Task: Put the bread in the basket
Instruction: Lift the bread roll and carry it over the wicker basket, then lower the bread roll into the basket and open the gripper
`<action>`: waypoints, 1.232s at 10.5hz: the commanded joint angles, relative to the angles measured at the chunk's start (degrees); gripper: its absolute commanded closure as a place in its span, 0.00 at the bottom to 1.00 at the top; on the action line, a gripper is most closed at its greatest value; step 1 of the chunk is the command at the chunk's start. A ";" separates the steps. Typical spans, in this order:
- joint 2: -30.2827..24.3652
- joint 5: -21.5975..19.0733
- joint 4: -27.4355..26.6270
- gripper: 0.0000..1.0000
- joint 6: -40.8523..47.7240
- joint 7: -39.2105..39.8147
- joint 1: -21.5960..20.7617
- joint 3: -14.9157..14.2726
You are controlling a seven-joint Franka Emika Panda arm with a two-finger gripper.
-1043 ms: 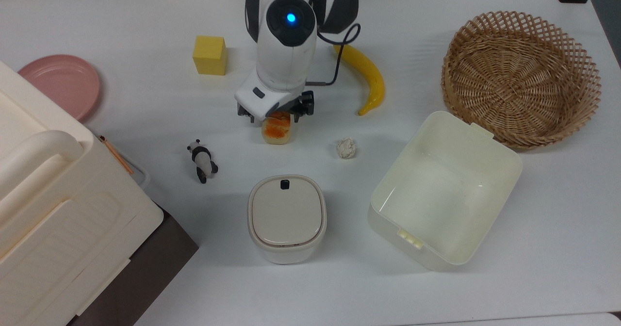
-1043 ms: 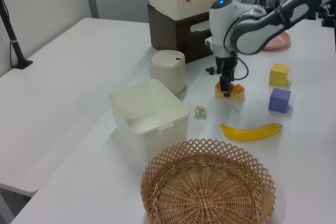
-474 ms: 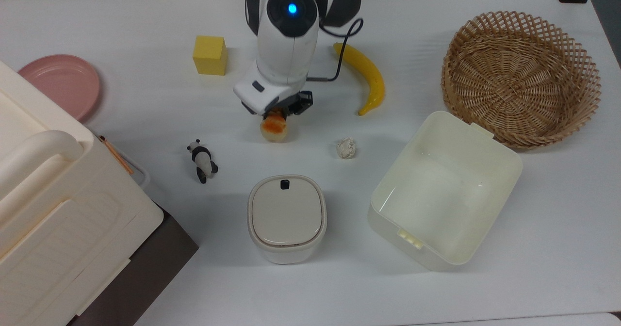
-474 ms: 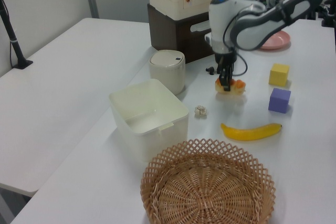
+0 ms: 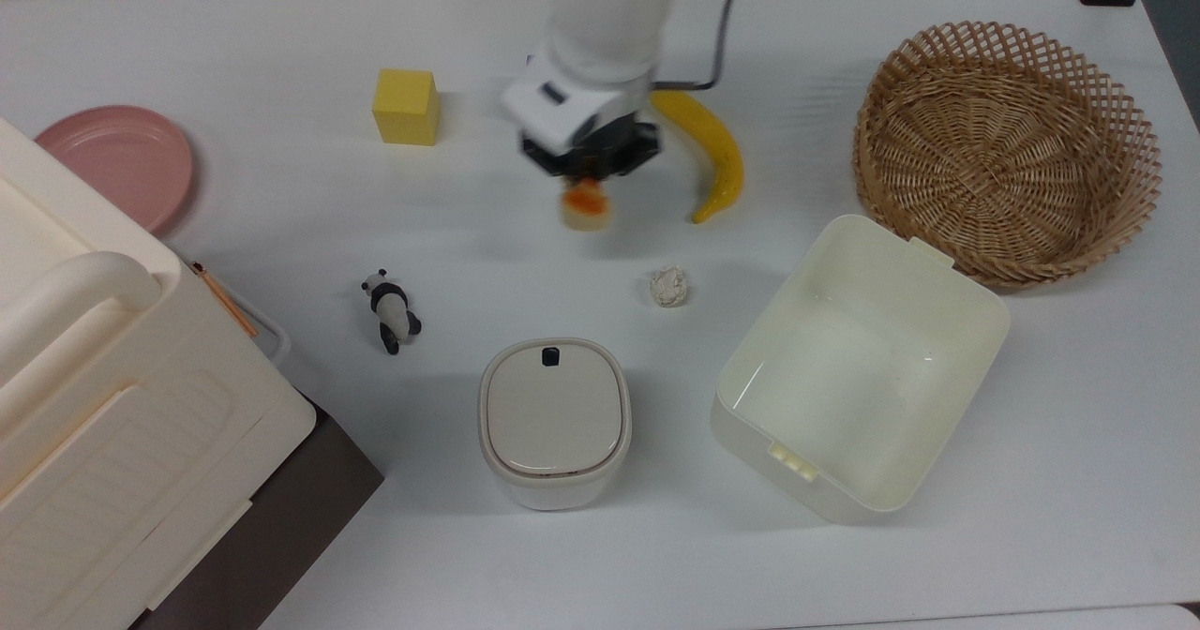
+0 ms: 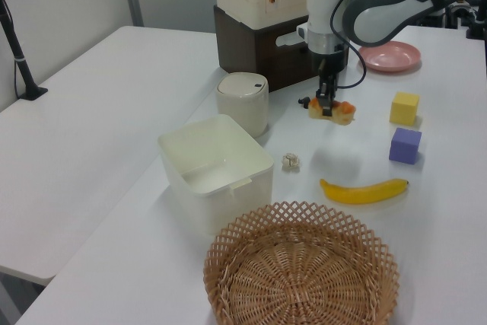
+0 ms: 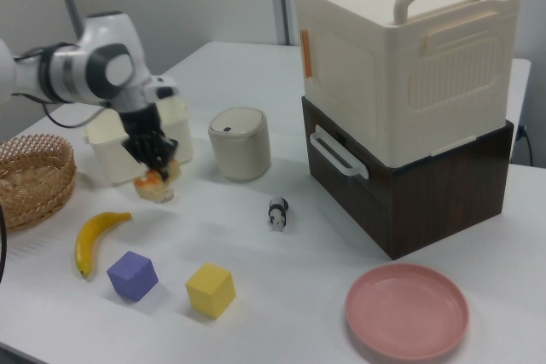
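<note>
Since the earlier frame the gripper has lifted the bread clear of the table, clamped and hanging beside the banana; watch that the hold across its middle does not slip before you reach the basket.

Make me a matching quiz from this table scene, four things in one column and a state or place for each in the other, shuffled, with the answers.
Things:
1. small orange-topped toy bread
2. round woven wicker basket
3. long yellow banana
4. small round white lidded bin

States:
A. lid shut
B. lying on the table
C. lifted off the table, held by the gripper
D. holds nothing

Pairs: 1-C, 2-D, 3-B, 4-A
</note>
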State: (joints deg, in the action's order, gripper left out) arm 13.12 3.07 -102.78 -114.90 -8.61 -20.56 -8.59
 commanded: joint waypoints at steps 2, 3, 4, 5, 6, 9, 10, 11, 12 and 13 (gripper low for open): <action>0.59 -4.29 9.60 0.84 7.85 -7.20 -11.58 -0.81; 0.85 -4.47 11.09 0.84 7.85 -9.65 -14.39 -0.55; 1.99 -4.56 11.54 0.84 7.76 -11.76 -17.72 -0.38; 2.87 -4.13 11.81 0.83 7.15 -14.65 -21.50 -0.37; 4.88 -4.21 16.08 0.82 7.32 -17.12 -24.06 -0.37; 13.13 -4.12 24.62 0.75 6.45 -22.40 -29.52 -0.37; 15.42 -4.04 25.17 0.74 5.23 -23.81 -30.49 -0.29; 17.53 -4.04 25.08 0.71 2.08 -24.69 -31.63 -0.20; 19.73 -3.95 25.08 0.68 0.14 -25.83 -32.25 -0.29; 20.97 -3.95 25.08 0.48 -0.23 -26.11 -32.61 -0.29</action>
State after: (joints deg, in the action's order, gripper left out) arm 29.58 -0.65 -80.04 -113.27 -32.87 -51.82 -8.11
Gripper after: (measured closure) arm 0.705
